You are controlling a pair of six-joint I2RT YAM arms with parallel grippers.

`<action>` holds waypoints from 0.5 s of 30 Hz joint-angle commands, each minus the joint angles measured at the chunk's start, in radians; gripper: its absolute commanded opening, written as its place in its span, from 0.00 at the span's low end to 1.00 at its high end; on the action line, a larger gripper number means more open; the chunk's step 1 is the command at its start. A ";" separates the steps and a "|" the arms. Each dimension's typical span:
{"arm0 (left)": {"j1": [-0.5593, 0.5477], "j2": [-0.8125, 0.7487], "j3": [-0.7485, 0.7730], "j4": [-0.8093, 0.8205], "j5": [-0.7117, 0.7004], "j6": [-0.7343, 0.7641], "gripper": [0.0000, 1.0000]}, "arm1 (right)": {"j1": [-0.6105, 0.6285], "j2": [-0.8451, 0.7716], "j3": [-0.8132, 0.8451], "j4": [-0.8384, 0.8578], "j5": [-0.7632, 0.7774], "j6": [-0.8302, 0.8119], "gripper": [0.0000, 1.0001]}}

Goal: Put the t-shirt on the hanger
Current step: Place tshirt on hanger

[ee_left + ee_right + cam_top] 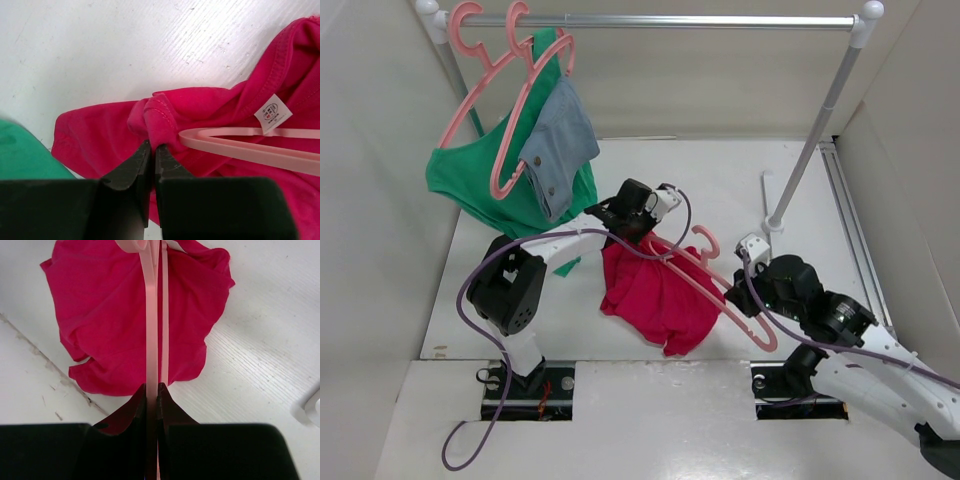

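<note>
Pinching a fold of the shirt [100,135], which lies heaped on the table [720,190], the left gripper [152,148] is almost closed while the right gripper [152,390] clamps the hanger [152,315] across it, and a hard pull from either could slip the thin fold free.

Top cam sits high above the near edge of the desk [720,190], looking down over all of it toward the far-edge rail [670,20]. Wrist cams peek out right over the left claw [151,150] and right claw [152,390], super close to the desk. All three share the t-shirt [100,315] and hanger [150,315].
</note>
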 commanded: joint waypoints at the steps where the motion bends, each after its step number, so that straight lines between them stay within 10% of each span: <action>1: -0.001 -0.021 0.035 -0.004 0.012 0.002 0.00 | 0.011 0.035 0.010 0.057 0.052 0.010 0.00; 15: 0.032 0.033 0.156 -0.036 -0.031 -0.007 0.00 | 0.099 0.003 0.048 0.060 -0.012 -0.122 0.00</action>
